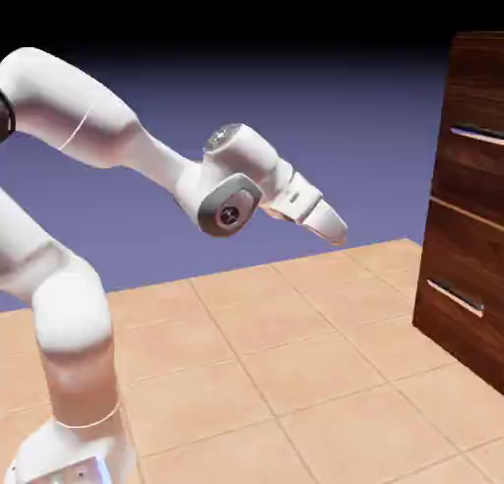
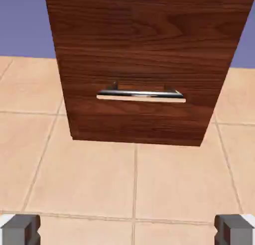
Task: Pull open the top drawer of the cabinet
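Note:
The dark wood-grain cabinet stands at the exterior view's right edge. Its top drawer is flush with the front, and its silver bar handle sits high up. My gripper hangs in the air well to the left of the cabinet, tilted downward, lower than that handle and touching nothing. In the hand view the cabinet fills the upper half, showing only the lower drawer and its silver handle. My gripper is open, its grey fingertips far apart at the bottom corners with only floor between them.
The lower drawer with a like handle sits under the top one, also flush. Tan tiled floor stretches between my arm's base and the cabinet.

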Robot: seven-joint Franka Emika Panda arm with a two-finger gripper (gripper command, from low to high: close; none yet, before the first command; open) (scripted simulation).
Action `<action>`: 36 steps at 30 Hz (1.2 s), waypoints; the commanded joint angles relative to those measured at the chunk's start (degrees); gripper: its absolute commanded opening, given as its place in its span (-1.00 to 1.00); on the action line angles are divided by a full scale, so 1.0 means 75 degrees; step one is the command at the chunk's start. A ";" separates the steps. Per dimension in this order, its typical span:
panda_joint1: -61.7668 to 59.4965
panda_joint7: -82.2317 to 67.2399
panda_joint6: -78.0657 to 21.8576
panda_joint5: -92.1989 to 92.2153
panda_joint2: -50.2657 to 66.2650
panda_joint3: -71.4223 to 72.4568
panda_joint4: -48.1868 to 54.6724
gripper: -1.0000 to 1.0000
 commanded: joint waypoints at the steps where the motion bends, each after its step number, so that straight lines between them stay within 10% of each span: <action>1: -0.0268 -0.0093 -0.0019 0.0333 0.0019 0.0249 0.0150 0.00; 36: -0.9626 -0.3348 -0.0675 1.1961 0.0689 0.8943 0.5408 0.00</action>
